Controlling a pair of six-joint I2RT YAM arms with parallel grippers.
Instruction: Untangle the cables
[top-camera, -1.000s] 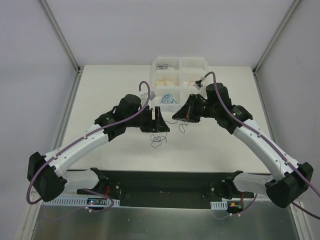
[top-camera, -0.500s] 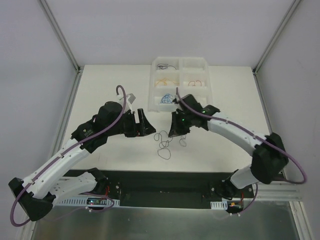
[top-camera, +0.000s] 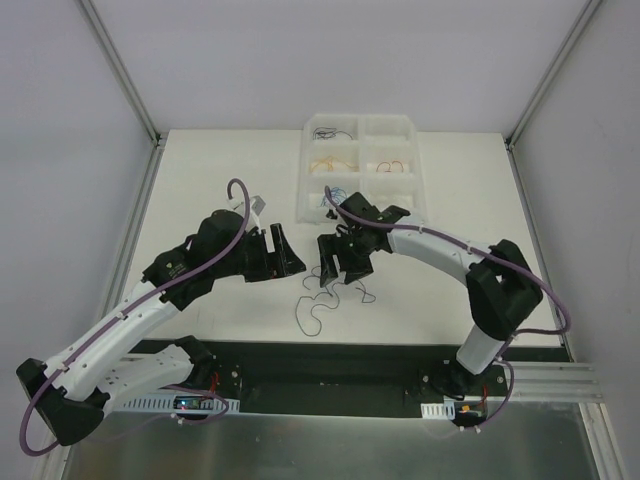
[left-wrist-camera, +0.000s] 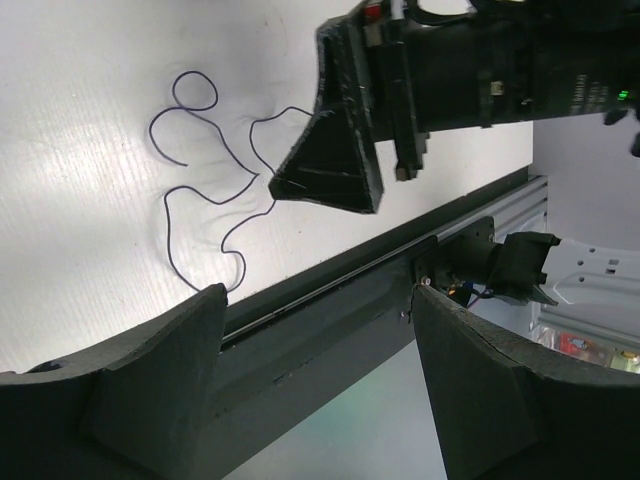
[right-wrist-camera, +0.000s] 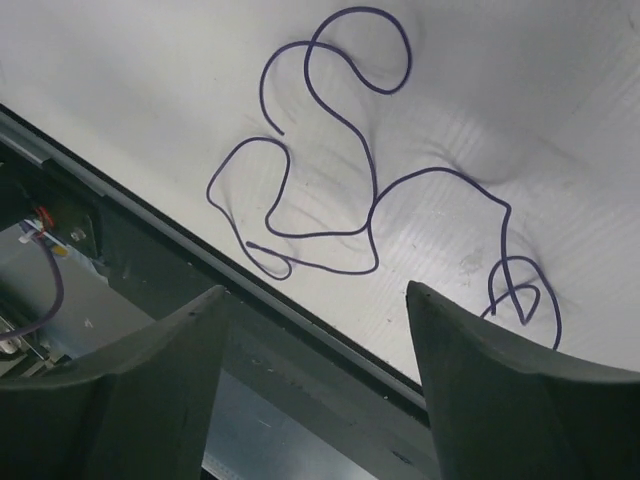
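Observation:
Thin dark purple cables lie in loose curls on the white table, near its front edge between my two grippers. In the right wrist view the cables sit just beyond my right gripper, which is open and holds nothing. My right gripper hangs low over the curls. My left gripper is open and empty to the left of them. In the left wrist view the cables lie ahead of my left gripper, with a right finger hanging above the table beside them.
A white compartment tray at the back holds a dark wire, an orange one, a red one and a blue one. A black rail runs along the table's near edge.
My right gripper came down and left toward the table and opened, letting the dark cable go. The curls now lie spread lower toward the front edge. The left arm drew back left.

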